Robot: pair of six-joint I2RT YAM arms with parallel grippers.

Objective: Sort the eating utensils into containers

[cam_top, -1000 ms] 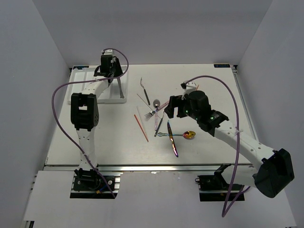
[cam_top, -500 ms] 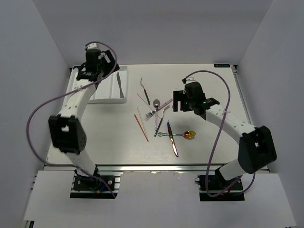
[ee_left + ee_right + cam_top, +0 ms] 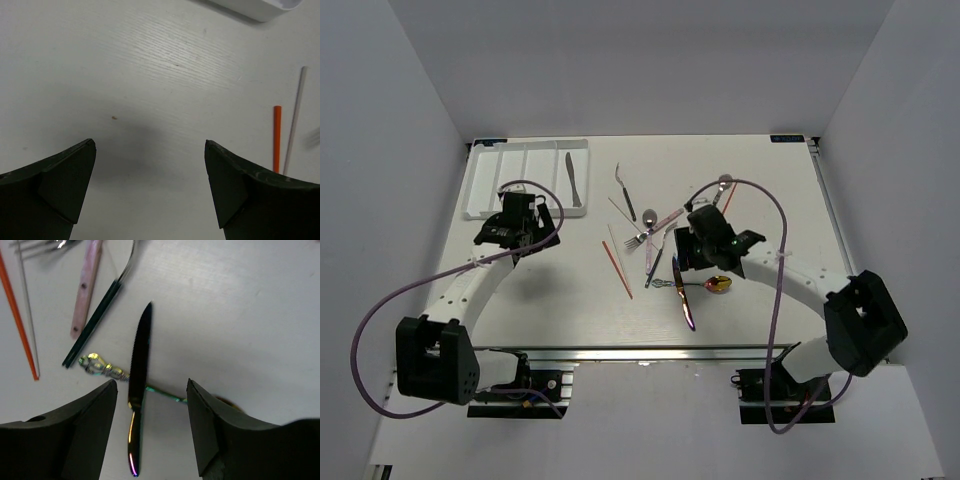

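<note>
My left fingers (image 3: 510,222) spread fully, holding nothing, hovering over bare counter (image 3: 150,60). Orange chopstick (image 3: 276,137) and pale chopstick (image 3: 295,115) lie just right of them. White tray (image 3: 525,178) ahead, one knife (image 3: 572,178) in rightmost slot. My right fingers (image 3: 151,382) part-open, empty, straddling dark knife (image 3: 141,345). It lies flat, crossing handle of gold-bowled spoon (image 3: 718,284).
</note>
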